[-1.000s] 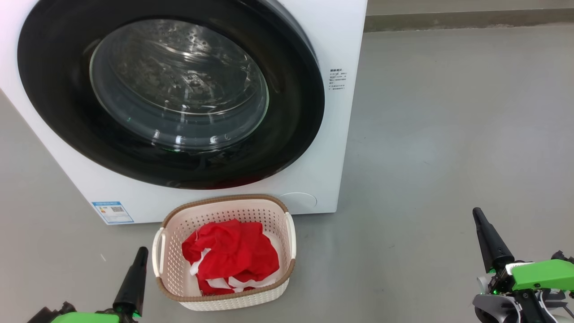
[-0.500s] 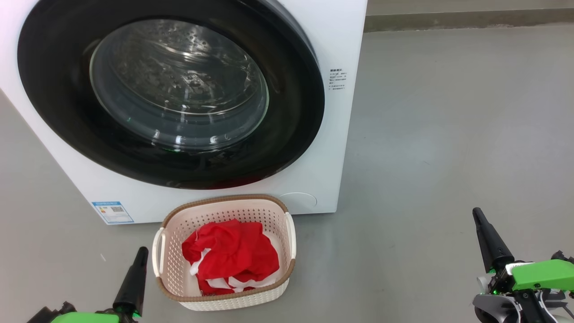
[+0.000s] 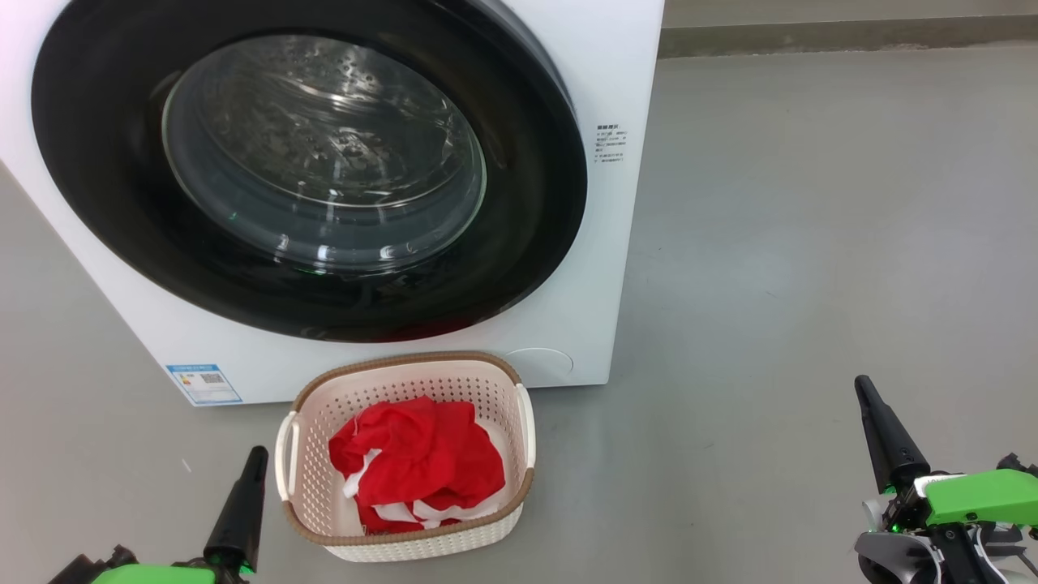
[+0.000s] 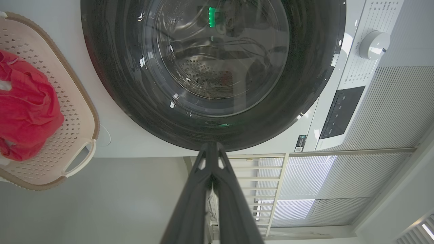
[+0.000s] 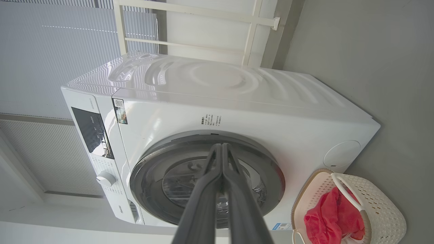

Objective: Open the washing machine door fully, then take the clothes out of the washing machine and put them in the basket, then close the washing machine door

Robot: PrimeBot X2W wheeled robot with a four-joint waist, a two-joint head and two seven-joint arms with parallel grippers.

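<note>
- The large round washing machine door (image 3: 308, 162), a glossy black rim around a bulging clear glass bowl, lies flat against the front of the big white boxy washing machine (image 3: 616, 65). From the right wrist view it looks shut, with no gap showing.
- The bright red clothes with white trim (image 3: 418, 462) sit bunched inside the small cream perforated basket with a brown woven-look rim (image 3: 405, 358). The basket stands on the grey floor just in front of the machine, below the door.
- The left gripper (image 3: 253, 466) has its two dark fingers pressed together on nothing, pointing towards the door, just beside the basket's left handle.
- The right gripper (image 3: 864, 388) is likewise closed and empty. It is well apart from the basket, out past the machine's right edge.
- The door lies ahead of both sets of fingers, and the left arm is the nearer one.
- Judged from this, all three steps appear done. At most the latch might need a confirming push.
</note>
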